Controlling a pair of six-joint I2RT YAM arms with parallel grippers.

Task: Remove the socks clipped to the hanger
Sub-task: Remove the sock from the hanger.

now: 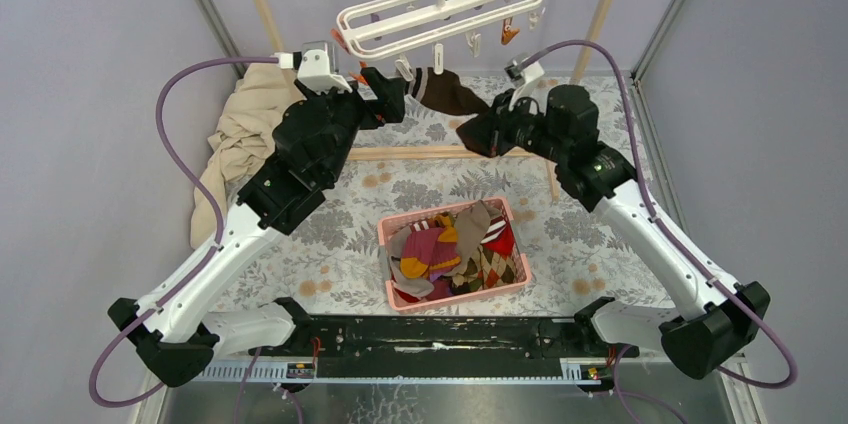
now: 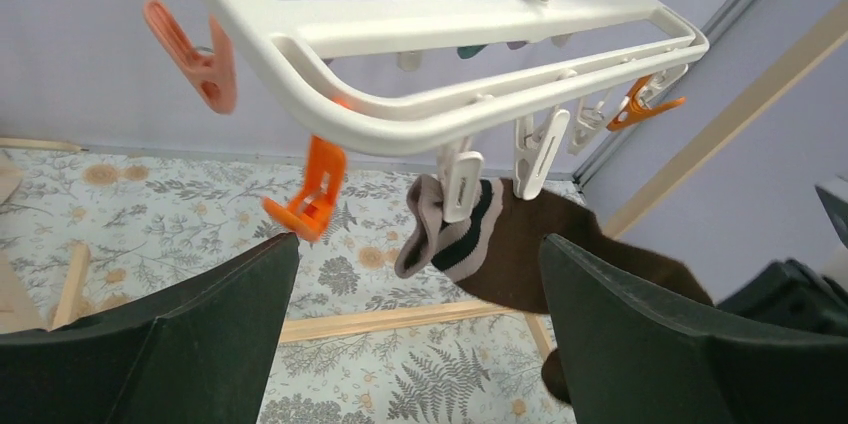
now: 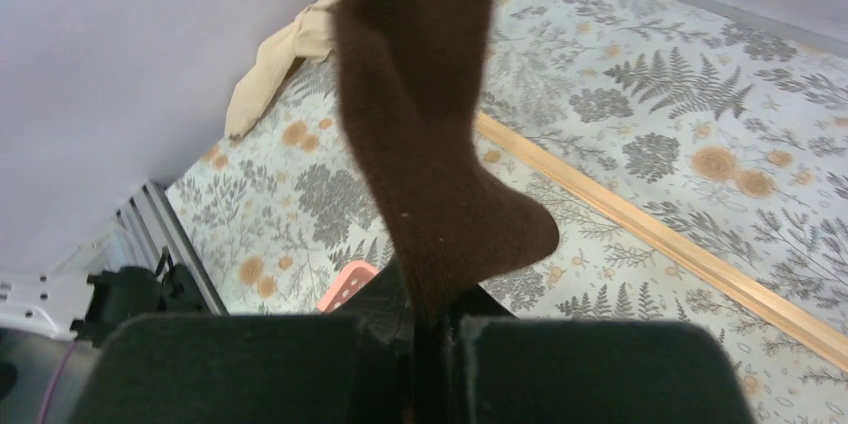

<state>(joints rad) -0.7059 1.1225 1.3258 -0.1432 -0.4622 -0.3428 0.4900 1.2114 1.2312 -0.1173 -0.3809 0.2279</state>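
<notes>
The floral surface (image 1: 600, 234) carries a wooden rail frame (image 1: 600, 14). A beige cloth (image 1: 245, 124) is heaped by the frame's left post, and a pink basket (image 1: 395, 234) of loose socks (image 1: 450, 249) sits near the arm bases. The white hanger (image 1: 440, 9) hangs tilted from the top rail. I see one brown sock (image 1: 450, 92) on it, its striped cuff held by a white clip (image 2: 460, 184). An orange clip (image 2: 315, 189) dangles bare just left of that. My left arm (image 1: 300, 154) reaches up beneath the hanger, the left jaws spread wide just left of the cuff and clear of it. My right arm (image 1: 600, 174) is raised, the right jaws pressed together on the sock's lower end.
</notes>
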